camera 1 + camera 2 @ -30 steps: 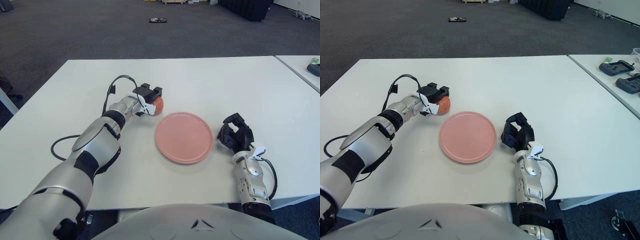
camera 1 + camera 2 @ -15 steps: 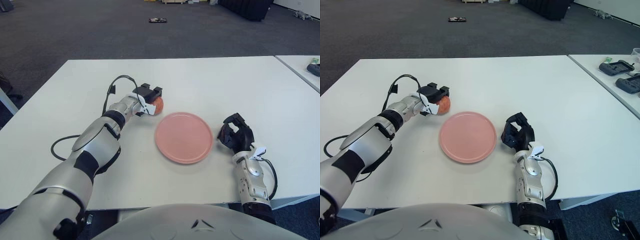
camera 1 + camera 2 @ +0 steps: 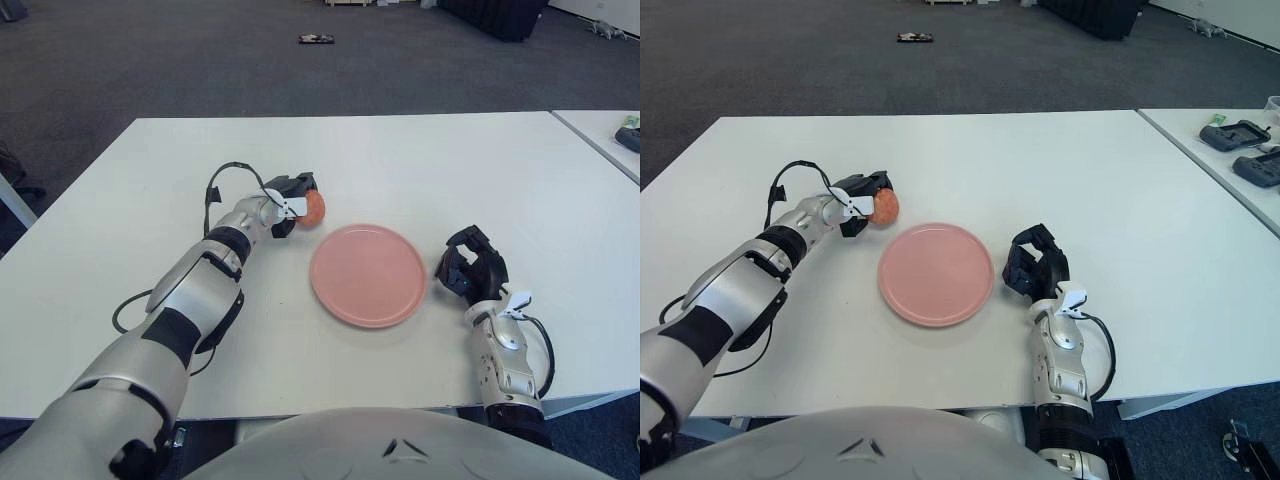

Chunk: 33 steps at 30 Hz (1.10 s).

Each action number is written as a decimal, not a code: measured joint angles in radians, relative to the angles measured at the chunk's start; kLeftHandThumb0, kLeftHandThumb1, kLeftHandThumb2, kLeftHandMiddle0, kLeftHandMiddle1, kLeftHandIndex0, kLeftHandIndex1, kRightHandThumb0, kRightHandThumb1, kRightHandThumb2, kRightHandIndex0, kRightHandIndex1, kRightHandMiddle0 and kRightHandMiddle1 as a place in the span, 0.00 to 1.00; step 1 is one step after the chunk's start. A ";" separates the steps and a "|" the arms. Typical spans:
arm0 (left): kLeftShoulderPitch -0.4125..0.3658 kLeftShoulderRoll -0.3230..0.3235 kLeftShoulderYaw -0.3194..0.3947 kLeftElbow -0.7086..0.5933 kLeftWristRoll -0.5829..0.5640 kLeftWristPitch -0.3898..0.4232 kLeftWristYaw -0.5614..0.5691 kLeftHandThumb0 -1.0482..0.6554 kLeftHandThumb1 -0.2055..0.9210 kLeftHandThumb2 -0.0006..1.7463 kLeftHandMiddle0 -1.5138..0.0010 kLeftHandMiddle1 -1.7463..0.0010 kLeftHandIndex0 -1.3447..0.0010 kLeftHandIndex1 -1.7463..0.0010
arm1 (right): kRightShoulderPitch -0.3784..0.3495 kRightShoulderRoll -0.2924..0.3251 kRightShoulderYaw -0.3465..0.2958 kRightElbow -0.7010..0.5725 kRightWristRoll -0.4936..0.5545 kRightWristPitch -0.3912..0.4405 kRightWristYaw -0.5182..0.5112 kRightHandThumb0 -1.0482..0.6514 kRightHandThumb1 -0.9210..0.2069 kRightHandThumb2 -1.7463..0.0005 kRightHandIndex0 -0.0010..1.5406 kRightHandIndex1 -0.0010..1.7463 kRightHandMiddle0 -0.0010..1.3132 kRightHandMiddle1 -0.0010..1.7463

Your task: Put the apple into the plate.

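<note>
Gripping the apple (image 3: 313, 206), the left hand (image 3: 287, 203) has its dark fingers (image 3: 297, 184) closed around the fruit's far and left sides, just beyond the upper-left rim of the pink plate (image 3: 368, 274) on the white tabletop (image 3: 450, 170). The plate holds nothing. The right hand (image 3: 472, 271) shows right of the plate, fingers curled, grasping nothing

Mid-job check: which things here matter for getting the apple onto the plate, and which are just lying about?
Part of the job:
apple, gripped by the left hand
pink plate, bare, to the right of the apple

Just lying about:
right hand, idle beside the plate's right edge
dark devices on the neighbouring table
small dark object on the floor
</note>
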 measured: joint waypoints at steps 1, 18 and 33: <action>0.002 -0.001 0.013 0.000 -0.011 0.001 -0.005 0.61 0.09 1.00 0.36 0.08 0.48 0.00 | 0.000 0.000 0.000 -0.001 -0.001 0.000 0.000 0.36 0.40 0.35 0.61 1.00 0.38 1.00; 0.042 -0.009 0.209 -0.003 -0.185 -0.049 -0.090 0.61 0.09 1.00 0.36 0.08 0.48 0.00 | -0.003 0.000 -0.005 0.009 -0.002 -0.027 0.012 0.36 0.44 0.32 0.63 1.00 0.40 1.00; 0.079 -0.021 0.323 -0.018 -0.280 -0.103 -0.136 0.61 0.10 1.00 0.37 0.06 0.48 0.00 | -0.014 -0.007 -0.005 0.011 -0.014 -0.018 0.009 0.36 0.43 0.33 0.62 1.00 0.39 1.00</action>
